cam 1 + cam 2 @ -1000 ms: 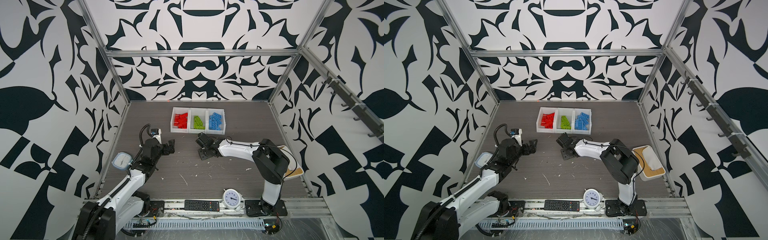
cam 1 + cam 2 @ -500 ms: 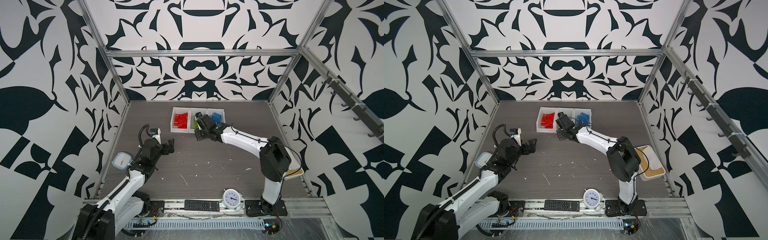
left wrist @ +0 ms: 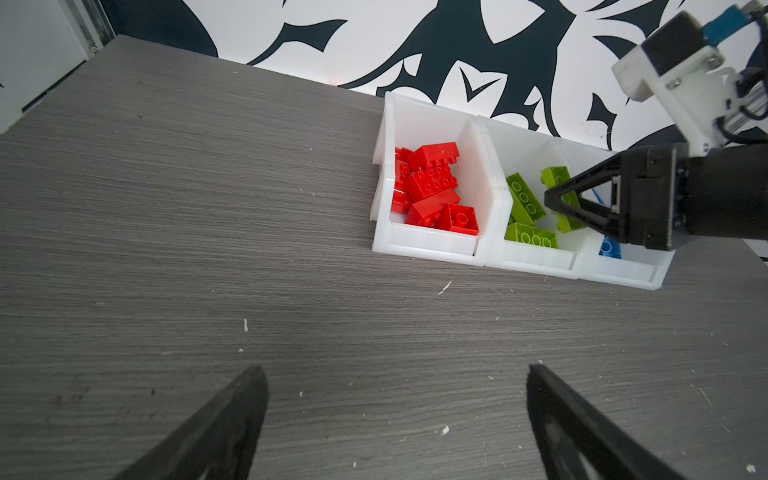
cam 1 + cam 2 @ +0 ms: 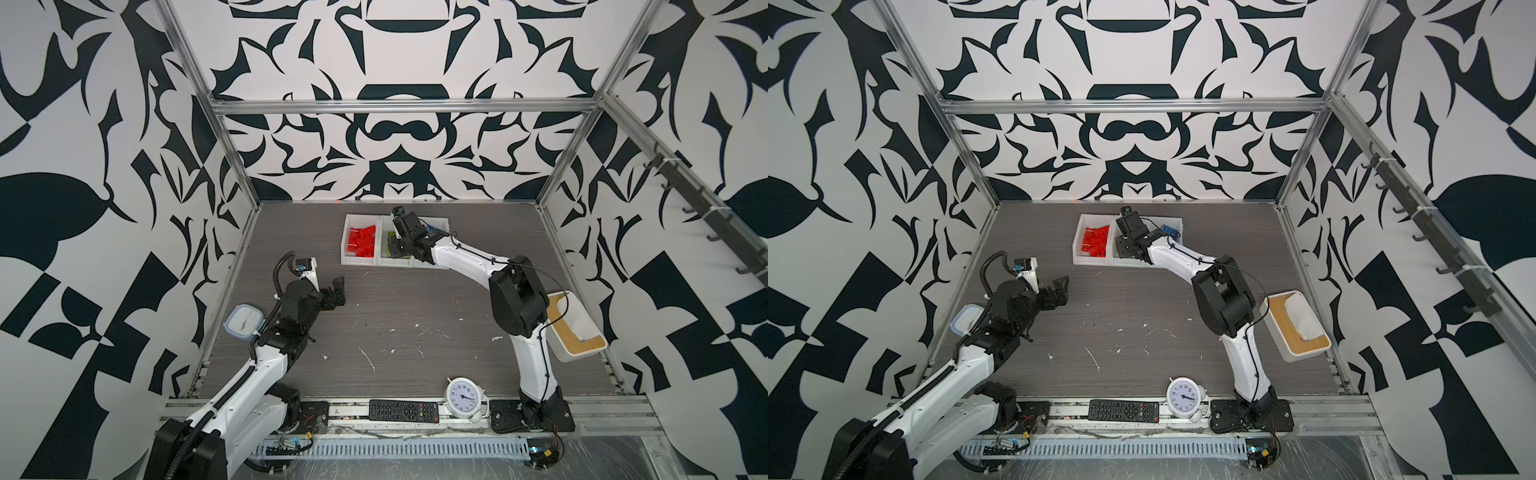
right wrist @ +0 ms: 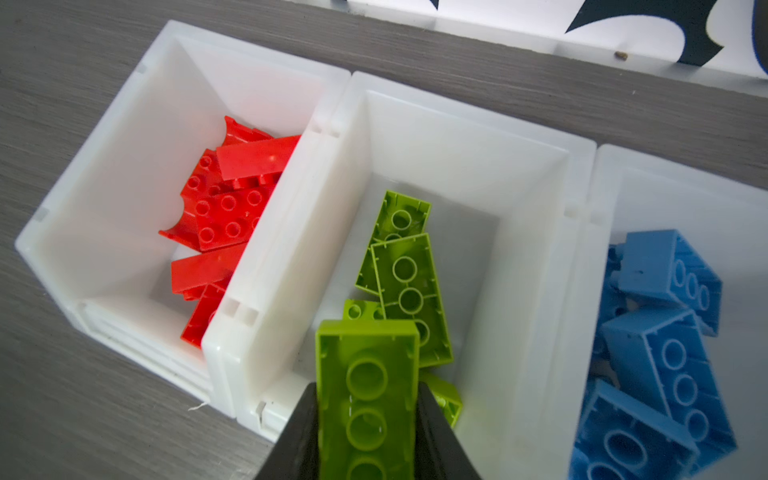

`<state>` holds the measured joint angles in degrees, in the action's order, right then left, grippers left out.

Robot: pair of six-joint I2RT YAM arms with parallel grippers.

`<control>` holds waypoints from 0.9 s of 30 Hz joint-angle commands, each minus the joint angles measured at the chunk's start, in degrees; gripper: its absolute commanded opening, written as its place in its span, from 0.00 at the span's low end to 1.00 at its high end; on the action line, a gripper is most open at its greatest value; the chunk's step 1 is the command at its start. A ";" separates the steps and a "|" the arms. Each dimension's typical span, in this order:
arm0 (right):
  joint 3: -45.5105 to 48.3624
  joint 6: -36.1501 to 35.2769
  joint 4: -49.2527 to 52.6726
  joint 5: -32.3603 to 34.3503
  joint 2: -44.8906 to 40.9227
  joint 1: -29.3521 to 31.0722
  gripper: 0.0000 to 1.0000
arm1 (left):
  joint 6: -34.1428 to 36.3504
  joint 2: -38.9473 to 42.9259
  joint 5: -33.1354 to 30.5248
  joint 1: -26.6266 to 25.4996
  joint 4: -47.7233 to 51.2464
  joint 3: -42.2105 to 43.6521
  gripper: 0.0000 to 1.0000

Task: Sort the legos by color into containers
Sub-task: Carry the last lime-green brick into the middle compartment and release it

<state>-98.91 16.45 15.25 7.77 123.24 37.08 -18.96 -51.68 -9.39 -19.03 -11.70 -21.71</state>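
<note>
Red bricks (image 5: 224,208) lie in the left bin (image 5: 124,124), green bricks (image 5: 409,291) in the middle bin (image 5: 457,137), blue bricks (image 5: 665,353) in the right bin (image 5: 665,195). The right pincer (image 3: 552,198) grips a long green brick (image 5: 368,365) over the middle bin. The left pincer (image 3: 395,370), wide open, holds nothing.

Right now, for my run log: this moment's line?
right gripper: shut on green lego over middle container | left gripper: open, empty

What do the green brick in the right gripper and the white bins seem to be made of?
Green brick: probably hard moulded plastic, glossy; its hollow underside shows crisp round tubes and highlights. White bins: likely thin plastic, smooth, slightly translucent; the walls glow and carry moulded slots.
</note>
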 commanded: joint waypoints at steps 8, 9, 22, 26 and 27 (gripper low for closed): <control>-5.01 0.63 -4.78 1.26 1.53 -0.60 0.22 | 1.74 1.40 -2.95 0.22 0.02 0.62 1.00; -5.30 0.67 -4.76 1.41 1.86 -0.57 0.23 | 1.82 1.54 -3.09 0.22 0.01 0.71 1.00; -6.41 0.81 -3.13 0.13 0.51 0.25 0.62 | 5.19 0.53 -13.81 0.46 1.39 -2.38 1.00; 4.11 0.95 -8.39 -3.76 -8.94 0.37 0.63 | 9.67 -1.01 -16.40 1.16 -3.93 -1.26 1.00; 7.10 0.75 -9.61 -4.38 -12.53 0.47 0.63 | 11.64 -1.88 -16.88 1.42 -6.06 -0.83 1.00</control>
<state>-96.09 17.41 10.48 5.63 120.40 37.12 -12.14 -52.07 -22.26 -18.31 -12.12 -22.50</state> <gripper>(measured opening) 0.628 0.996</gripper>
